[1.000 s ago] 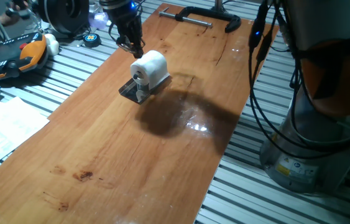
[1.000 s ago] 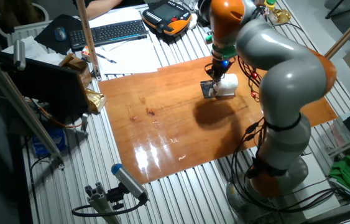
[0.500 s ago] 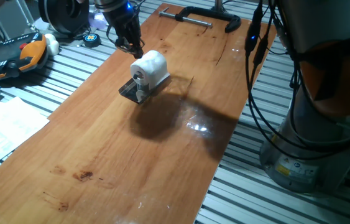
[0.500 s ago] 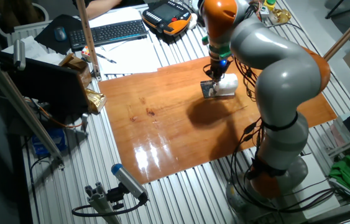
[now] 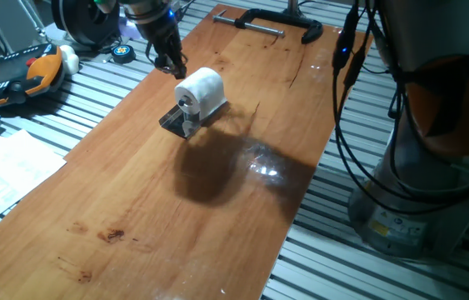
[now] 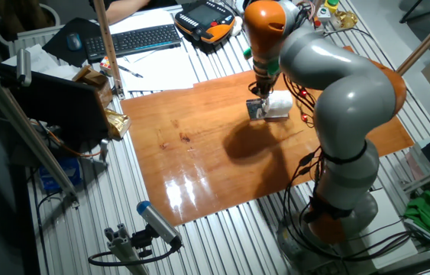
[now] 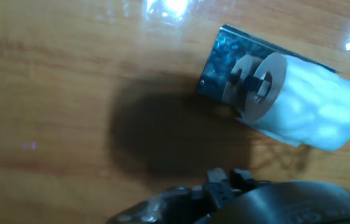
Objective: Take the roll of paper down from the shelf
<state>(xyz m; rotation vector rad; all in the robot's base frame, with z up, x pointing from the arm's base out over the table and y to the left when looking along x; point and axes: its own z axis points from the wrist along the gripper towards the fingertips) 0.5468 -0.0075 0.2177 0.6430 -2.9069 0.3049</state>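
The roll of paper (image 5: 201, 87) (image 6: 279, 105) (image 7: 305, 112) lies on its side, threaded on the holder's bar, which shows in its cardboard core. Both sit on the wooden table (image 5: 151, 208) (image 6: 199, 145) near one long edge, toward the end where a black clamp (image 5: 271, 25) lies. The gripper (image 5: 170, 63) (image 6: 263, 85) hovers just beside the roll, apart from it; its fingers are closed.
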